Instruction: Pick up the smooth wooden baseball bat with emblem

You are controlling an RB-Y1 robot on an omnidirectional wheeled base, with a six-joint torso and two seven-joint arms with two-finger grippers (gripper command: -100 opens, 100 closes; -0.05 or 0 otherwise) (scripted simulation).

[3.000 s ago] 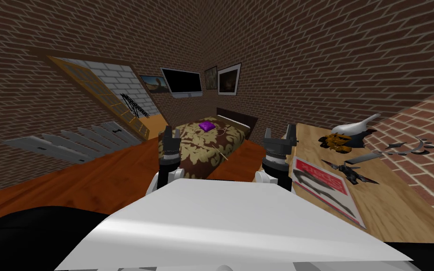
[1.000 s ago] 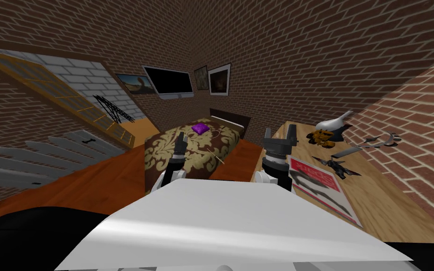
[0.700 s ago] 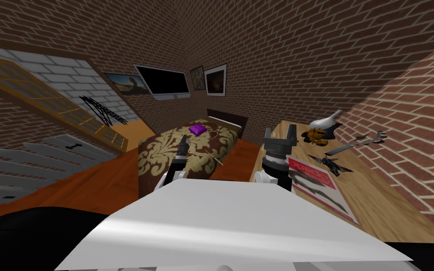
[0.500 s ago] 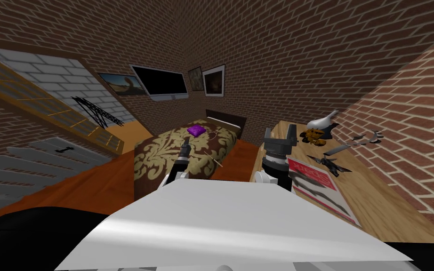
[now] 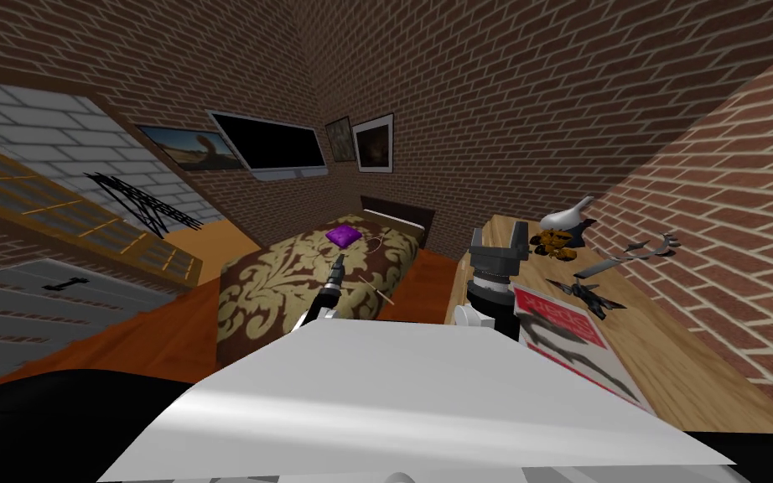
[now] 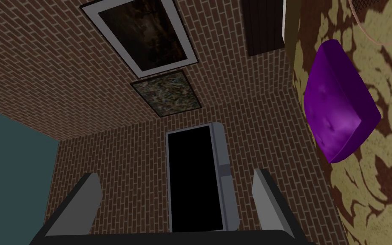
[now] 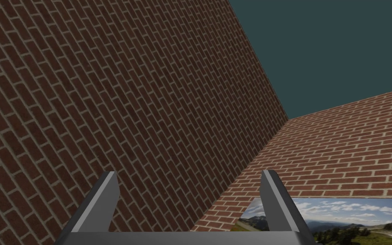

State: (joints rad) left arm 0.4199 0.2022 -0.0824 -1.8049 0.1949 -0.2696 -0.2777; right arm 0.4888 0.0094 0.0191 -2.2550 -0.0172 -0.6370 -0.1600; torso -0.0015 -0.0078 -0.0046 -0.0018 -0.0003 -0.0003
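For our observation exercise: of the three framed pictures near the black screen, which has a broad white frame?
The dark picture farthest from the screen; the other two have thin dark frames.

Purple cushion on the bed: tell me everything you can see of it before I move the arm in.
The purple cushion is a plump, squarish pad with pointed corners. It is glossy violet, faintly dimpled and looks soft. It lies flat on the brown and gold patterned bedspread, toward the dark headboard, and touches nothing but that cover. The open left claw points past it and is apart from it.
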